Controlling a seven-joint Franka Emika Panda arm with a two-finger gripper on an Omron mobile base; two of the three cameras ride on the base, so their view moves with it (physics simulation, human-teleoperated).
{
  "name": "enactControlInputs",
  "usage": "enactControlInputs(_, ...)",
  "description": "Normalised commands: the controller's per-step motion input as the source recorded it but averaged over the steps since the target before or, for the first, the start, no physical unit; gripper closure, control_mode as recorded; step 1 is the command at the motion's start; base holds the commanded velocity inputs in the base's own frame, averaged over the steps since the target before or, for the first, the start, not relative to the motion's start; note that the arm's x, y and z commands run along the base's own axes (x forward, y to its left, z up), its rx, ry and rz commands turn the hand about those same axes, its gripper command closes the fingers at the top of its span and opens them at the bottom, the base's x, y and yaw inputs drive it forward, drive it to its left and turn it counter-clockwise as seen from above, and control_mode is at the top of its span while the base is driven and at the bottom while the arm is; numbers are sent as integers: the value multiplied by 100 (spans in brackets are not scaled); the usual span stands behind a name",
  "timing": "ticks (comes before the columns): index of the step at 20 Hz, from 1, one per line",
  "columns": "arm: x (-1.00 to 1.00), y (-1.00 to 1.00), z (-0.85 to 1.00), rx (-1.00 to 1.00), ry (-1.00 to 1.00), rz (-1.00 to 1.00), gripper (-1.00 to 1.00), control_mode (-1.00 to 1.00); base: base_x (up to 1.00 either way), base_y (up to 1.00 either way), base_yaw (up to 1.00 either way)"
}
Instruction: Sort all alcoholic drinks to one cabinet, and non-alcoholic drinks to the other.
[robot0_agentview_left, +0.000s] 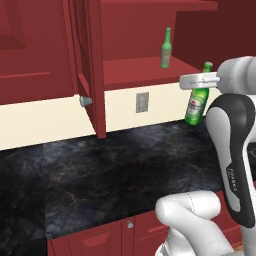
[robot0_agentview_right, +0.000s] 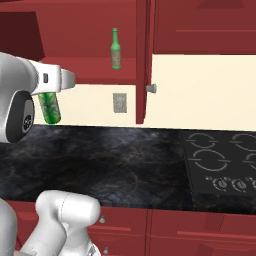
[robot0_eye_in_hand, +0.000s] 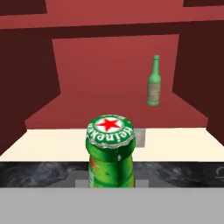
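Your tool (robot0_agentview_left: 199, 80) pinches the bright green bottle (robot0_agentview_left: 196, 105), apparently by its neck, just below the open cabinet's shelf (robot0_agentview_left: 135, 70), where the olive bottle (robot0_agentview_left: 166, 48) stands, so alcohol groups together.

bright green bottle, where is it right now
The bright green bottle hangs above the back of the black counter, gripped at its neck, just below the open cabinet shelf where the olive bottle stands.

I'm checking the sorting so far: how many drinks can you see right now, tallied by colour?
Bright green bottle, held off the counter in the pincer: 1
Paler olive bottle, upright on the open cabinet's shelf: 1
Total: 2
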Motion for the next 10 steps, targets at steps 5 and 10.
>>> enactControlInputs(5, 11, 9, 18, 0, -2, 2, 100, -100, 0, 0, 0)
enactControlInputs(10, 9, 8, 20, 0, 0, 1, 100, -100, 0, 0, 0)
